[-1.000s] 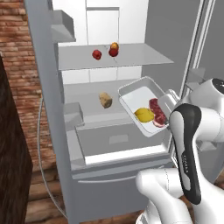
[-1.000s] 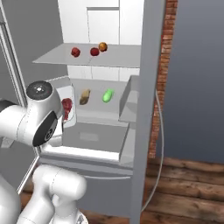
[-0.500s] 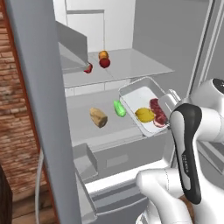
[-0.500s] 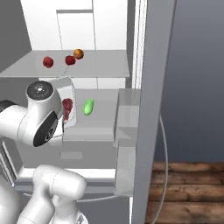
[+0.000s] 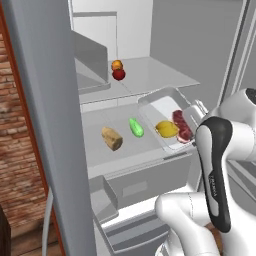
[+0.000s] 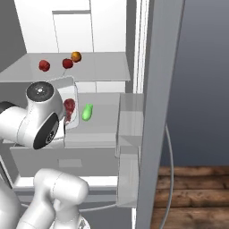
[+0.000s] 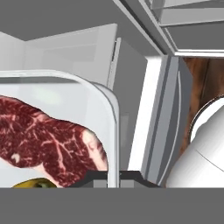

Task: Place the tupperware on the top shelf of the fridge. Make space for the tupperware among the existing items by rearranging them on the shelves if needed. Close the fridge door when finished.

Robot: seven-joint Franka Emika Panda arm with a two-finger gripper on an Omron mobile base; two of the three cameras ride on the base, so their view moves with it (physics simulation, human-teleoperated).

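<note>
Fridge (image 5: 45,100): we see it open, white inside.
Shelf (image 5: 100,145): bread chunk (image 5: 112,138), green vegetable (image 5: 136,127) beside tupperware (image 5: 167,107).
Claw (image 7: 113,175): clamped on tupperware rim.

wall: red brick wall (image 5: 22,150) showing at left | floor: dark wooden floor (image 6: 192,197) lying at lower right | backdrop: grey-blue wall (image 6: 205,80) standing behind
</note>
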